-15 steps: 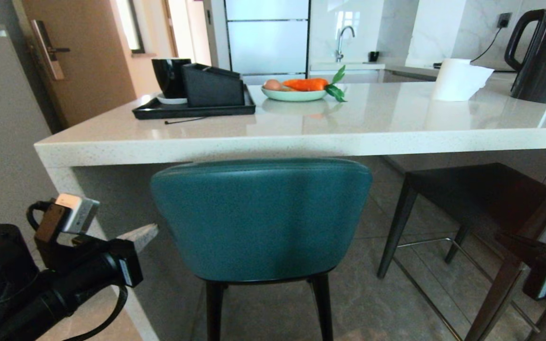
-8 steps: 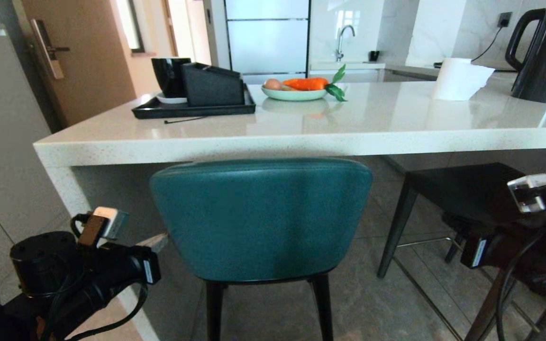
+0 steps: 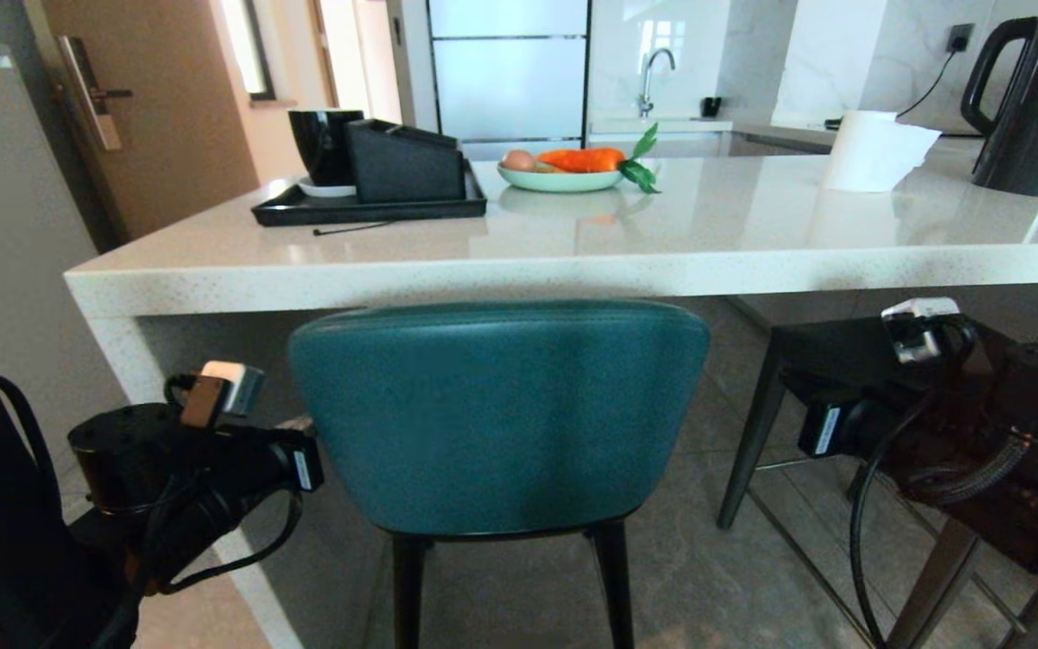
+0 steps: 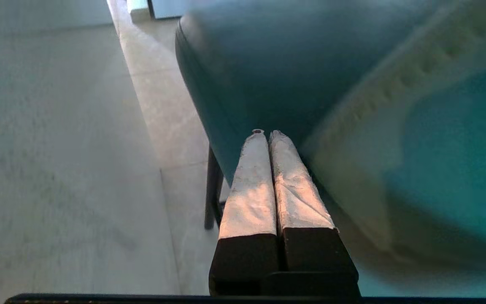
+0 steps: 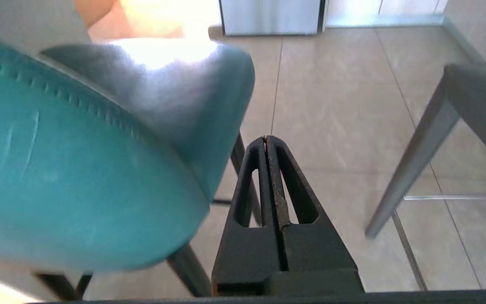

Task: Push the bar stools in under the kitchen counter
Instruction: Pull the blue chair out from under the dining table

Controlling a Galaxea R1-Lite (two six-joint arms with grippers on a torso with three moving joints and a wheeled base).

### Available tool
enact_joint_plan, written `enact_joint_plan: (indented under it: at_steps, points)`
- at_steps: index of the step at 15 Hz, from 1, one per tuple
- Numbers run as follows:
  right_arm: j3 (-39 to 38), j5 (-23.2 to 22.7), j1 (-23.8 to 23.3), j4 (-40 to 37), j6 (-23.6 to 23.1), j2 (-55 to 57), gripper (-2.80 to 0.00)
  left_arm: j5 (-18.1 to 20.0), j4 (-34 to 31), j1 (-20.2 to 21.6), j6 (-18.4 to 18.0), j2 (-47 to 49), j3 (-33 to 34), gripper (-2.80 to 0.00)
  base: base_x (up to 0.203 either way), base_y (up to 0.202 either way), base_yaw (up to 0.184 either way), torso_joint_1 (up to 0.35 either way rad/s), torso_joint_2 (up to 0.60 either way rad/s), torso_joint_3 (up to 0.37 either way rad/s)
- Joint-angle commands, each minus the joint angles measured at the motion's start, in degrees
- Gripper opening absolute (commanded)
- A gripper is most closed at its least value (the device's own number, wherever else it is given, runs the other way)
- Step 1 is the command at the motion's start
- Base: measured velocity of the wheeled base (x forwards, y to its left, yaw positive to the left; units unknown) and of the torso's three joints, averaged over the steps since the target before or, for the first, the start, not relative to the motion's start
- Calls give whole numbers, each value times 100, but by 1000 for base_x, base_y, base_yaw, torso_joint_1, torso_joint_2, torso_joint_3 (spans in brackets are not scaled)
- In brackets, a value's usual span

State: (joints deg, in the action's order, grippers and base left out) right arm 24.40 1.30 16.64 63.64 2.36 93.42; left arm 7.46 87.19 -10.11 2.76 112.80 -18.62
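A teal stool (image 3: 499, 415) stands in front of the white counter (image 3: 573, 270), its rounded back just below the counter's thick edge. A dark stool (image 3: 852, 361) stands to its right, seat partly under the counter. The left gripper (image 4: 264, 133), clenched and empty, sits beside the teal back's left side. The right gripper (image 5: 266, 138), also clenched and empty, is near the teal stool's right side, between the two stools.
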Motion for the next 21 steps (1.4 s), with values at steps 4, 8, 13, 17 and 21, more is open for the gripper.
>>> enact_joint_plan:
  at_steps: [4,8,13,17,21]
  points:
    - [201,93,294,109,0,514,-280,10,48,176,5,365,-292,-280,0,0,0,0,0,0]
    - [377,457,726,633,-11,1102,-280,1,48,193,5,422,-344,-280,0,0,0,0,0,0]
    - [500,785,862,922,16,1367,-280,2,48,215,10,453,-371,-280,0,0,0,0,0,0]
    - [349,688,335,930,1,1270,-280,10,48,281,5,453,-388,-280,0,0,0,0,0,0]
    - [555,610,255,1139,-82,1658,-280,10,48,281,5,467,-477,-280,0,0,0,0,0,0]
